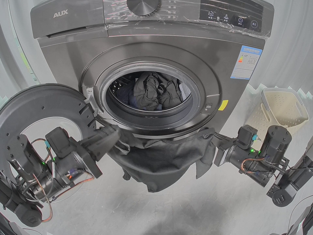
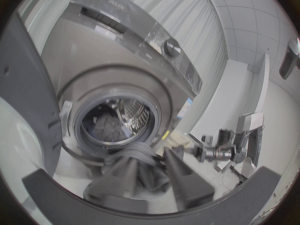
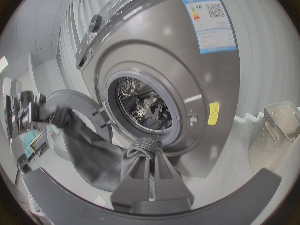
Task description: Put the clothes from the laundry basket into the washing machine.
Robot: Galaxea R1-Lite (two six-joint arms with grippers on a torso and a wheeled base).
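The left gripper point(image 1: 112, 136) was partly open and still opening at one bunched end of a dark garment point(image 1: 163, 162). The right gripper point(image 1: 217, 140) was closed tight on the other end (fabric sat pinched between its fingers point(image 3: 168, 182)).

Stretched between them, the garment ran left to right, its long axis parallel to the front of the washing machine point(image 1: 195, 49). It hung just below the round opening and nearer than it, its loose body sagging toward the floor.

To do this step well, both arms should probably rise together until the sag clears the door seal. They should then carry it far into the drum beside the clothes already inside point(image 1: 153, 90), letting go only once the bulk is in.

The open door point(image 1: 42, 105) stood at the left, and the laundry basket point(image 1: 283, 108) well apart at the right.
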